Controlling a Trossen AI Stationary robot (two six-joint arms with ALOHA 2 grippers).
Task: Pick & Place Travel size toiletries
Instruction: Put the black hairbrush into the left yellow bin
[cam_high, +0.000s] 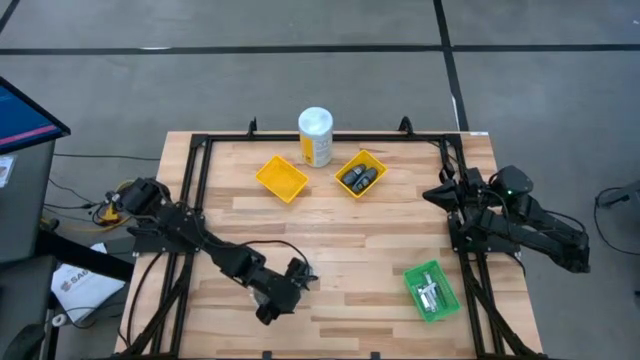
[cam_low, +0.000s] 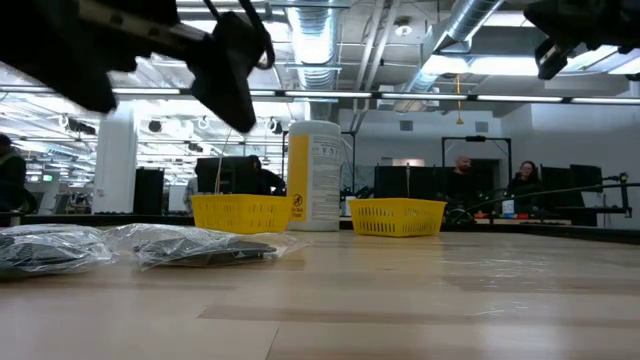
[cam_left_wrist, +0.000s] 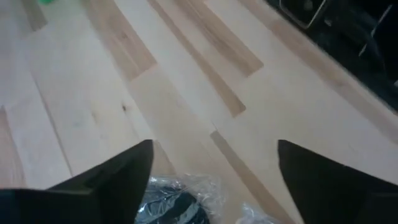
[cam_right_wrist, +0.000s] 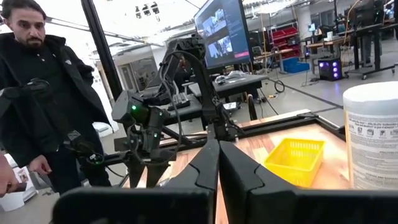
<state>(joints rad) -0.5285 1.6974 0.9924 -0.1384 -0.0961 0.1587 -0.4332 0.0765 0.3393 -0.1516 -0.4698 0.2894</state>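
Your left gripper (cam_high: 283, 297) hangs low over the near-left part of the table (cam_high: 340, 240), fingers (cam_left_wrist: 118, 177) spread wide apart, nothing between them. A dark disc in clear plastic wrap (cam_left_wrist: 177, 202) lies on the wood right under that gap. Low view shows two wrapped discs (cam_low: 205, 248) side by side on the table at the near edge. More dark toiletries sit in the yellow tray (cam_high: 361, 175) beside the white-capped canister (cam_high: 315, 136); the other yellow tray (cam_high: 281, 178) looks empty. Silver pieces lie in the green tray (cam_high: 432, 291), near right. Your right gripper (cam_high: 437, 194) waits at the right edge, raised, fingers (cam_right_wrist: 208, 165) pressed together on nothing. A person (cam_right_wrist: 37, 93) stands beyond the table's left side.
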